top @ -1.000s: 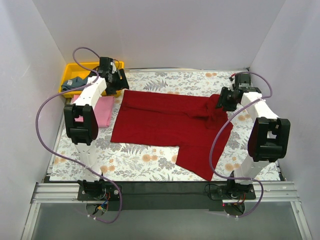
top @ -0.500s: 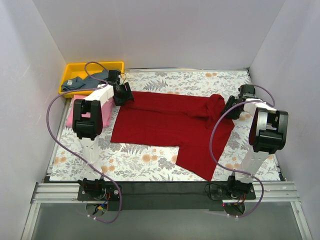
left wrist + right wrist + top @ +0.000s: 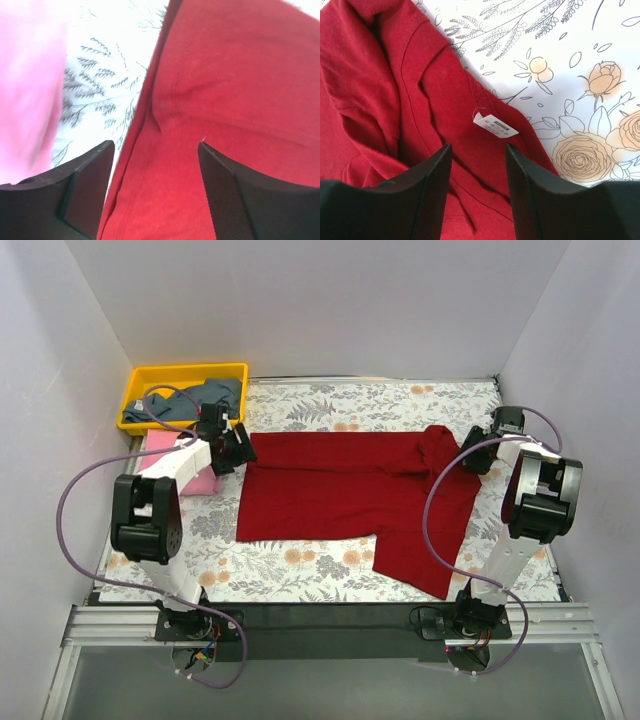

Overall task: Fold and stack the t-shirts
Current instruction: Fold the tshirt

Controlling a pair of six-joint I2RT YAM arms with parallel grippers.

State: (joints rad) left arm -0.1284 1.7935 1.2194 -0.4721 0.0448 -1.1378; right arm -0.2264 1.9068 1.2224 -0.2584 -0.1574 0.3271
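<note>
White-walled booth, floral tablecloth point(image 3: 300, 570) on the bench.

- Dark red shirt point(image 3: 350, 485): spread across the middle of the cloth, long axis 9 to 3 o'clock; one flap hangs toward 5 o'clock, fabric bunched at its 2 o'clock corner.
- Pink shirt point(image 3: 165, 445): folded, at 9 o'clock of the red one, not touching it.
- Blue-grey shirt point(image 3: 205, 398): heaped in the yellow bin point(image 3: 135, 400) at the table's 10 o'clock corner.
- Left gripper point(image 3: 232, 447): low over the red shirt's 10 o'clock corner, fingers spread, hem running between them, nothing pinched.
- Right gripper point(image 3: 468, 458): at the bunched corner, fingers apart over red folds and a white label point(image 3: 495, 126), holding nothing.
</note>
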